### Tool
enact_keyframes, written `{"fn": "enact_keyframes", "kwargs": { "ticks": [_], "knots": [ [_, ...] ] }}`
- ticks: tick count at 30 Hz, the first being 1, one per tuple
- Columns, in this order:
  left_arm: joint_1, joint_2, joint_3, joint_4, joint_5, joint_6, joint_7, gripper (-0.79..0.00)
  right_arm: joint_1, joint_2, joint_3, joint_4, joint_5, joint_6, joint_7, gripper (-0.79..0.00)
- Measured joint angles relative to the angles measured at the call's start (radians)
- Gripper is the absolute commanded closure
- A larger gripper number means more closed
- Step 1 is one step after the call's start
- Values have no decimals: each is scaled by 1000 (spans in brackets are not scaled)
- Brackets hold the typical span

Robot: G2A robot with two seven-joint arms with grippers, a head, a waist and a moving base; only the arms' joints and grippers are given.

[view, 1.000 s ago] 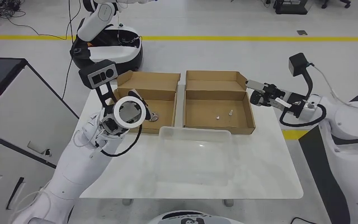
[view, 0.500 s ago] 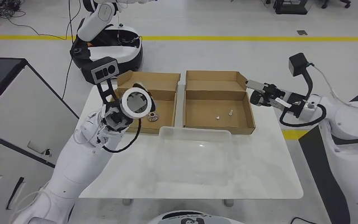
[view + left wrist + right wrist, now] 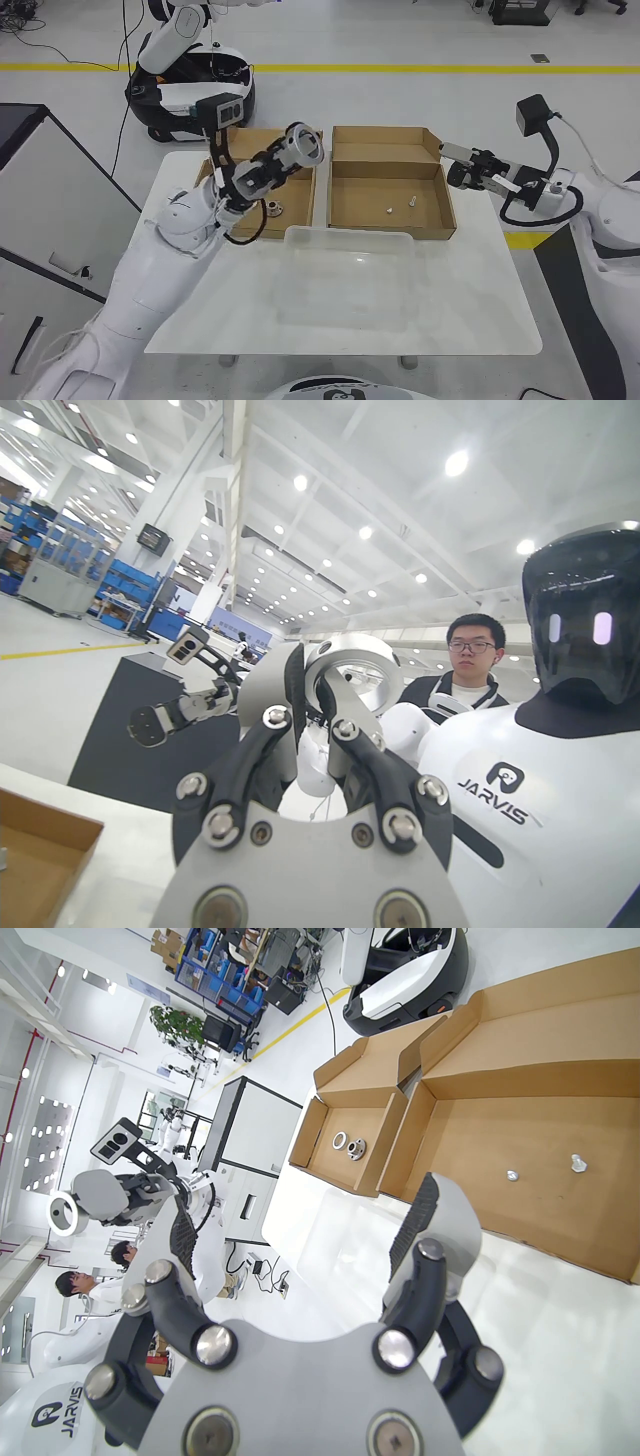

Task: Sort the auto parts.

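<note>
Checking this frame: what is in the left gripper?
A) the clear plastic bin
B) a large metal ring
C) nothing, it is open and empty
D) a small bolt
B: the left gripper is shut on the large metal ring, pinching its rim with one finger inside the hole and the other outside.

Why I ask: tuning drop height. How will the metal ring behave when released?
The ring looks rigid machined metal, probably heavy for its size. The left tool pinches only its rim, so it may swivel or slip. On edge, it could roll.
</note>
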Motion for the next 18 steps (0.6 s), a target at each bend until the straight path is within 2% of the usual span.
{"fn": "enact_keyframes", "kwargs": {
  "ticks": [5,10,18],
  "knots": [
    [-76,-10,-1,58,102,93,14,0,0,0,0,0,0,0,0,-785],
    [-141,-12,0,127,207,236,-48,0,0,0,0,0,0,0,0,-785],
    [-159,-12,3,187,351,399,-73,0,0,0,0,0,0,0,0,-785]
  ]
}}
